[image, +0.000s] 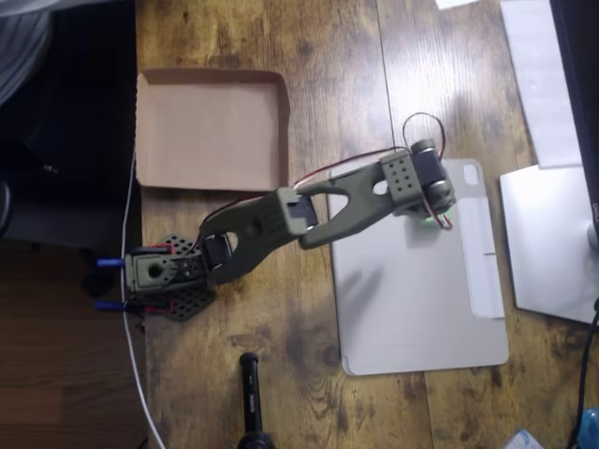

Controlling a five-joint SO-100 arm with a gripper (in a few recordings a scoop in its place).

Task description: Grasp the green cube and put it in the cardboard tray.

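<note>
In the overhead view my olive-green arm reaches from its base at the left out over the light-grey tablet cover. My gripper (429,208) points straight down, and its motor block hides the fingers. A thin sliver of mint green, the green cube (430,222), peeks out just below the gripper head; the rest of the cube is hidden under it. I cannot tell whether the jaws are around it or closed. The cardboard tray (211,126), brown and shallow, lies at the upper left, far from the gripper, with nothing in it.
The grey tablet cover (421,290) takes up the centre right of the wooden table. White sheets and a flat grey device (552,234) lie along the right edge. A black cylinder (251,398) stands at the bottom. A white cable (131,355) runs down the left side.
</note>
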